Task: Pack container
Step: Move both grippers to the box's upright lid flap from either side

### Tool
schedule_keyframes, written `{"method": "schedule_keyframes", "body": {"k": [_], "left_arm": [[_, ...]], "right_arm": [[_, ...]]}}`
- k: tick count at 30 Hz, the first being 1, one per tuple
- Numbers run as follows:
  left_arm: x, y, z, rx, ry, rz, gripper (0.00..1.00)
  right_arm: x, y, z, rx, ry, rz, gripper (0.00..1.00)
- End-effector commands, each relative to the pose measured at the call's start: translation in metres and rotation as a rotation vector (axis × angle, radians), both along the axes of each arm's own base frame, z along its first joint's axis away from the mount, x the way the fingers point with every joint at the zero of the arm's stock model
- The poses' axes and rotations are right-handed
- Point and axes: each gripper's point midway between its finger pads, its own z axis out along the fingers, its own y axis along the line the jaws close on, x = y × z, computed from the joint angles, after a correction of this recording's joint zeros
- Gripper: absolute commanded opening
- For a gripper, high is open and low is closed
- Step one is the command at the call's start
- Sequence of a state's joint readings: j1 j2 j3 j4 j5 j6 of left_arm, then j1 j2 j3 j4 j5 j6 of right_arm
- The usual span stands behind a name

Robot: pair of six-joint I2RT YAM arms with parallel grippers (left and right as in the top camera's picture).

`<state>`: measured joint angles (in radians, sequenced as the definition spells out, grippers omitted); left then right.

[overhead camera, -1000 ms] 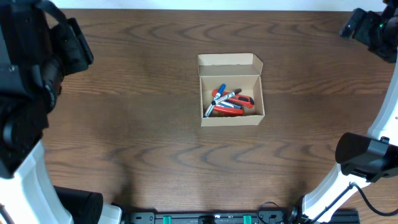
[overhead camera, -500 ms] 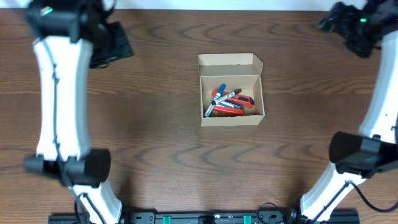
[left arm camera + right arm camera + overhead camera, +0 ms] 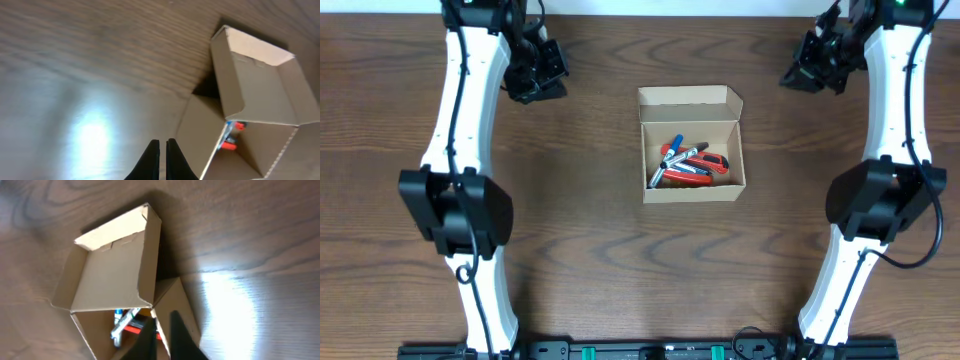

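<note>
The container (image 3: 692,192) is a small tan cardboard box in the middle of the table. Its flap lid (image 3: 688,97) is folded open toward the back. Several markers and red box cutters lie inside. My left gripper (image 3: 538,72) hangs at the back left, well apart from the box, shut on nothing. My right gripper (image 3: 808,62) hangs at the back right, also apart, shut and holding nothing. The left wrist view has its shut fingertips (image 3: 163,145) beside the container (image 3: 200,130). In the right wrist view the gripper (image 3: 162,322) hovers beside the container.
Dark wood-grain table (image 3: 580,260) runs all around the box. Both white arms (image 3: 460,120) reach up along the left and right sides. Lamp glare shows on the table (image 3: 90,140) in the wrist views.
Both arms swung in from the frame edges to the back of the table, one on each side of the box. Both grippers went from open to shut. The box stayed put.
</note>
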<state>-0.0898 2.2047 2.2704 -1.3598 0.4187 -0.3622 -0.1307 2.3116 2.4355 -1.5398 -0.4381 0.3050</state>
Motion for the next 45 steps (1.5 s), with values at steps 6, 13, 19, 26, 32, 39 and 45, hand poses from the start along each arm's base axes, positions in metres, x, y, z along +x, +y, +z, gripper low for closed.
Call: {"method": "schedule_keyframes", "body": {"k": [6, 13, 19, 26, 32, 39, 45], "left_arm": [[0.011, -0.004, -0.023, -0.143, 0.062, 0.02, 0.06], [0.014, -0.006, -0.05, -0.204, 0.132, 0.032, 0.06], [0.012, -0.017, -0.066, -0.276, 0.199, 0.035, 0.06], [0.011, -0.024, -0.078, -0.324, 0.238, 0.034, 0.06], [0.012, -0.033, -0.084, -0.383, 0.264, 0.032, 0.06], [0.01, -0.045, -0.086, -0.429, 0.28, 0.015, 0.06], [0.005, -0.063, -0.084, -0.442, 0.287, -0.019, 0.06]], "right_arm": [[0.005, 0.004, -0.033, 0.075, 0.112, -0.092, 0.02], [0.002, 0.022, -0.076, 0.193, 0.218, -0.041, 0.01], [0.008, 0.041, -0.099, 0.349, 0.246, -0.024, 0.01], [0.011, 0.046, -0.109, 0.396, 0.263, -0.03, 0.01], [0.012, 0.046, -0.109, 0.395, 0.262, -0.035, 0.01], [0.01, 0.044, -0.121, 0.399, 0.285, -0.061, 0.01], [0.0, 0.046, -0.146, 0.461, 0.331, -0.085, 0.01]]}}
